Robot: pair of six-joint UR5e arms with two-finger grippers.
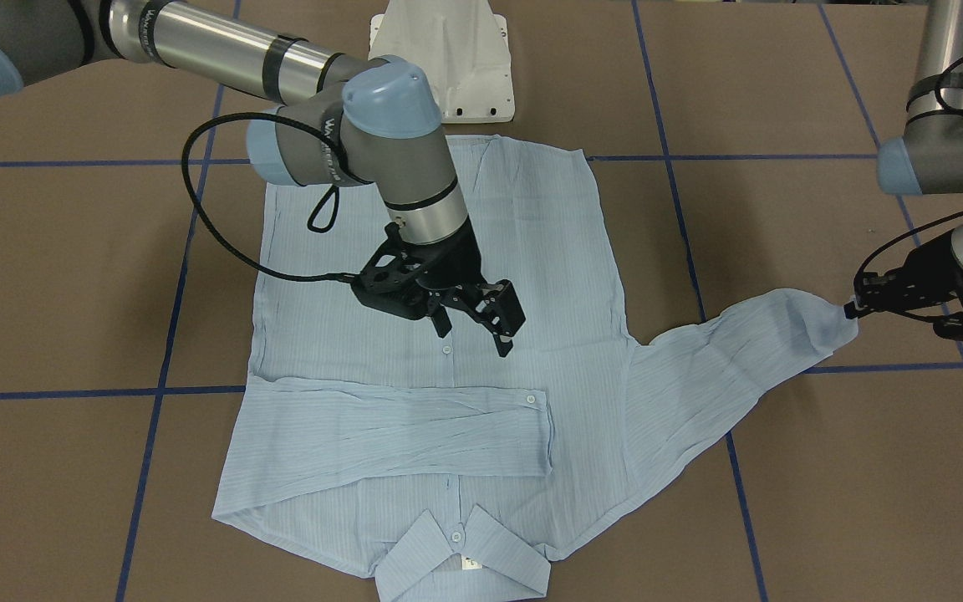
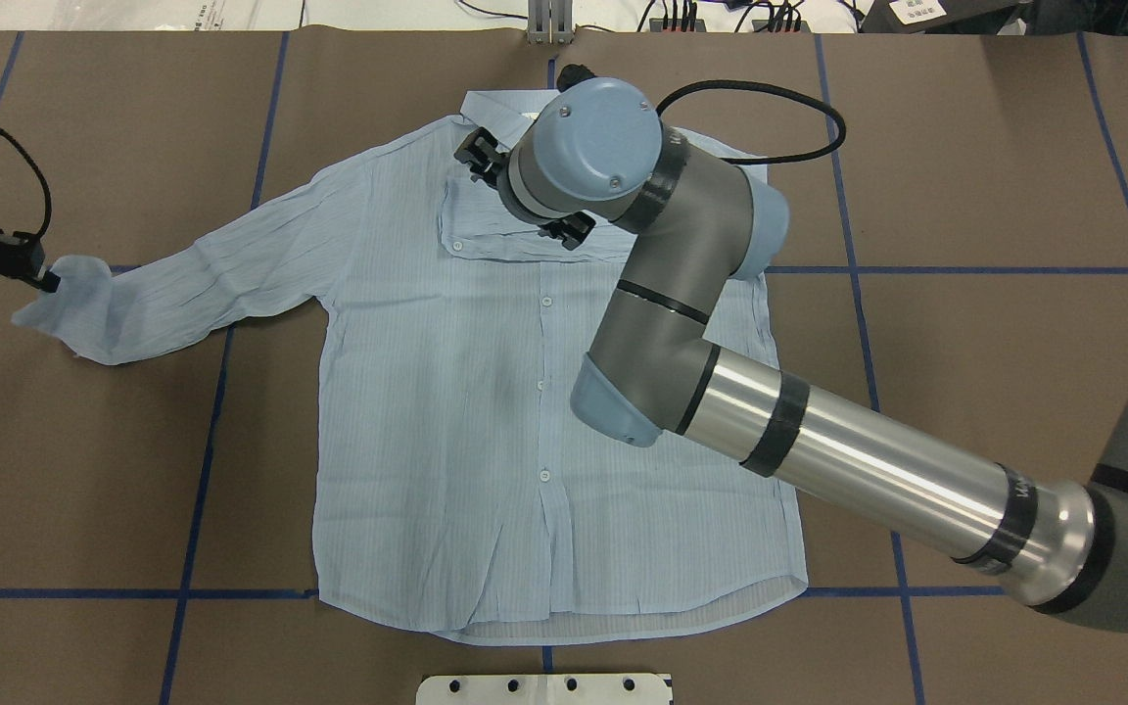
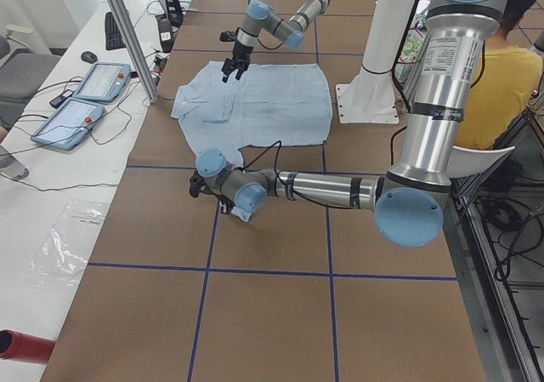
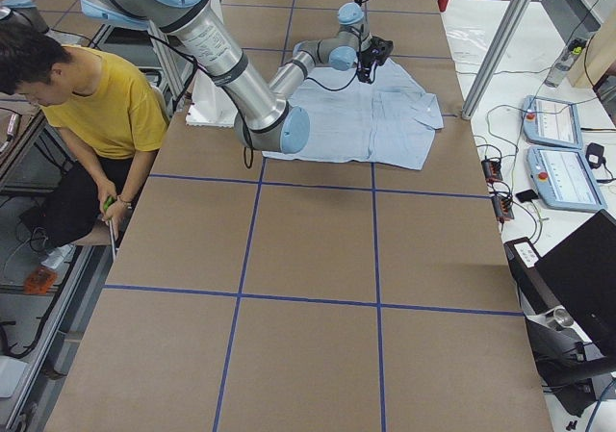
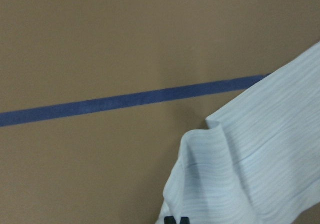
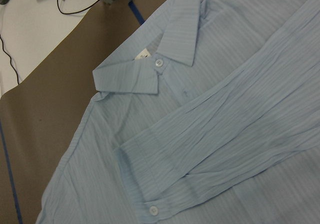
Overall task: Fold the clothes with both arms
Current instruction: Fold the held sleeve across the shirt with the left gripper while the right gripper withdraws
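shirt [image 2: 446, 411] light-blue, flat, collar [image 1: 465, 560] at 12 | one sleeve [image 1: 398, 426] across chest | my left gripper [image 1: 853, 308] pinches cuff [image 1: 824, 322] at 9 | my right gripper [image 1: 475, 330] spread above chest

overhead: steep down | front: opposite, steep | sides: table [image 3: 272, 314] ends (far) | wrists: close on shirt [image 6: 200, 134]

Thin creased matt cloth shirt [image 2: 446, 392], matt brown table [image 2: 995, 147], glossy metal right arm [image 2: 848, 455]

Right arm [image 1: 197, 42], left arm [image 1: 954, 42]: silver tubes, grey joints, light-blue caps [image 1: 389, 100], black bands, looped black cable [image 1: 194, 205].
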